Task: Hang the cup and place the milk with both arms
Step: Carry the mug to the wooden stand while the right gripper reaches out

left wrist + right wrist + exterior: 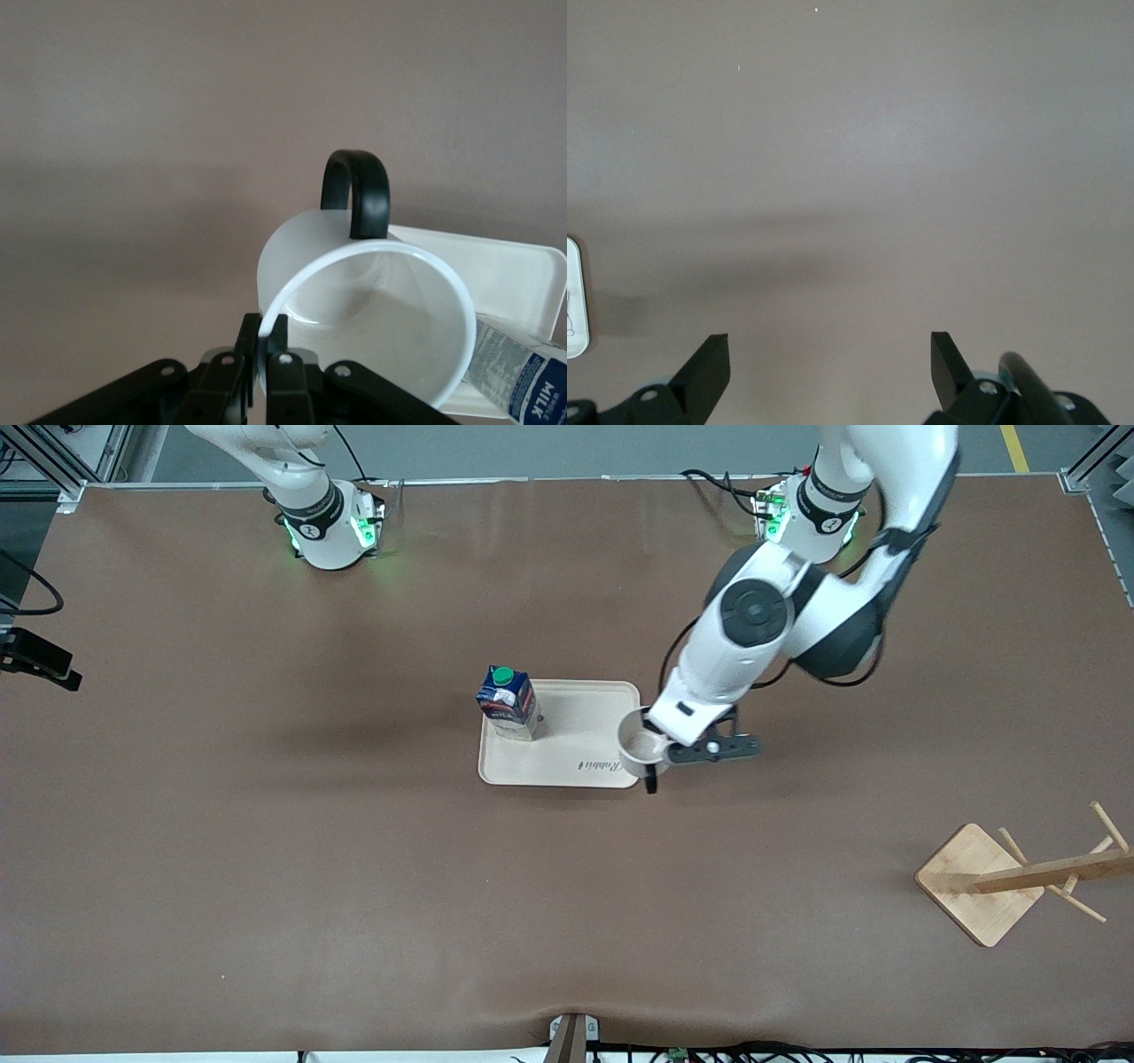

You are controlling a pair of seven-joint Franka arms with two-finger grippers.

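The white cup (pixel 640 744) with its black handle (pixel 356 190) hangs in my left gripper (pixel 660 748), over the corner of the beige tray (pixel 576 766) toward the left arm's end. The left gripper (pixel 264 341) is shut on the cup's rim (pixel 381 310). The dark blue milk (pixel 509 704) with a green cap stands upright on the tray, at the corner toward the right arm's end; its side shows in the left wrist view (pixel 523 376). My right gripper (pixel 830 354) is open and empty above bare table, and the front view shows it at its left edge.
A wooden cup rack (pixel 1019 872) with angled pegs stands near the front camera at the left arm's end of the table. A tray edge (pixel 571 297) shows in the right wrist view. Brown table (pixel 266 868) surrounds the tray.
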